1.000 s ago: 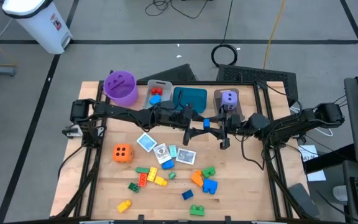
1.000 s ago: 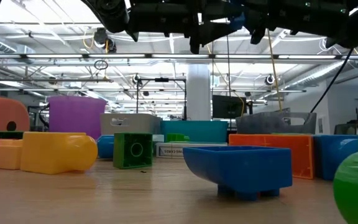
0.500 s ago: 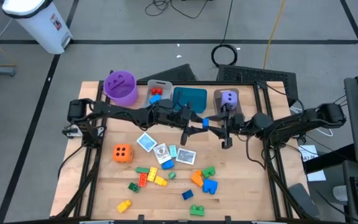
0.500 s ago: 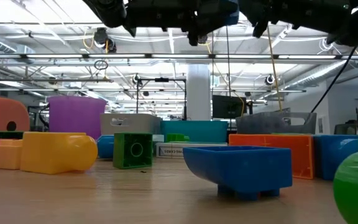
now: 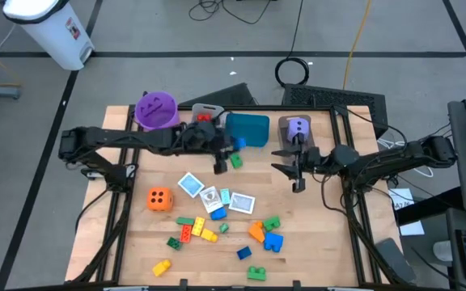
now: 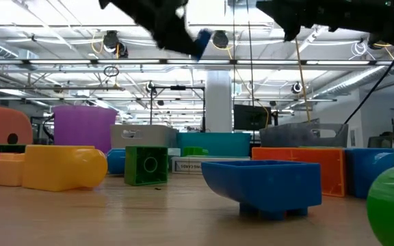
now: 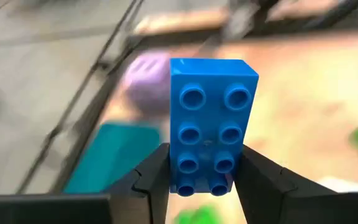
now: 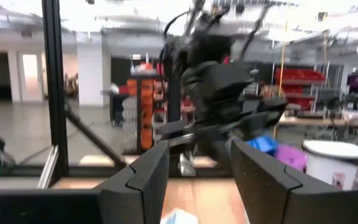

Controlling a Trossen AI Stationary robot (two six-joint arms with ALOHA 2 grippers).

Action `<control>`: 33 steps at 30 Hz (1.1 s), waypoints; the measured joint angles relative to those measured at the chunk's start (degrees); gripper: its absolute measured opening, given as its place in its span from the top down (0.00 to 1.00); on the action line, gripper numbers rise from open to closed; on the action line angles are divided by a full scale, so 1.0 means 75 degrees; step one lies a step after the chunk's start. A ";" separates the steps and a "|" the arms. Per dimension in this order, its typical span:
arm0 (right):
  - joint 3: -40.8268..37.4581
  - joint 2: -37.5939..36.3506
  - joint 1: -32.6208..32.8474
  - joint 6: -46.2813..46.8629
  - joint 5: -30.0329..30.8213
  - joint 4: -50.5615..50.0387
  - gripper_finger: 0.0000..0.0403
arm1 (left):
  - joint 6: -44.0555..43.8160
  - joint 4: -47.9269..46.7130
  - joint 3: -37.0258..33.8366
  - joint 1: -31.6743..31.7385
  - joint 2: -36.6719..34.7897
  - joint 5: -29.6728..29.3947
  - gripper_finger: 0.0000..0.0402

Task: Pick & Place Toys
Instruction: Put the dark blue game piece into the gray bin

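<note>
My left gripper (image 5: 226,152) hangs over the table's far middle, in front of the grey bin (image 5: 206,120) and the teal bin (image 5: 247,128), shut on a blue brick (image 7: 211,118). My right gripper (image 5: 294,170) stands open and empty before the brown bin (image 5: 298,139), which holds the purple die (image 5: 298,126). A green brick (image 5: 235,162) lies on the table below the left gripper. The orange die (image 5: 159,198), three cards (image 5: 211,196) and several coloured bricks (image 5: 259,231) lie on the near half of the table. My left gripper pinches the blue brick's two long sides at one end (image 7: 205,180) between its two fingers (image 7: 151,183). The fingers come from the table's left, slanting down, and lie along the brick. The brick sticks out ahead of them, studs toward the wrist camera, lifted clear of the table.
The purple bucket (image 5: 156,111) stands at the far left of the bin row. The grey bin holds a red brick (image 5: 203,121). Black frame rails run along the table's left and right edges. In the low view, a blue piece (image 6: 262,183) and a yellow one (image 6: 63,166) lie close to the near edge.
My left gripper has drawn back from in front of my right gripper toward the table's left and far edge, tipping down, and it carries the blue brick along. The green brick under it has come into view.
</note>
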 joint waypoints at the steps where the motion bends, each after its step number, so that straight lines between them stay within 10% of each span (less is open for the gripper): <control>1: 0.0000 0.0003 0.0000 0.0005 0.0000 -0.0113 0.59 | 0.0001 -0.0497 0.0000 0.0148 -0.0025 -0.0262 0.61; 18: 0.0000 0.0003 0.0003 0.0448 0.0006 -0.1238 0.59 | 0.0011 -0.1781 -0.0774 0.3568 0.0537 0.0180 0.60; 33: 0.0000 0.0003 0.0003 0.0449 0.0006 -0.1559 0.59 | -0.0097 -0.1193 -0.0751 0.4258 0.1716 0.0234 0.52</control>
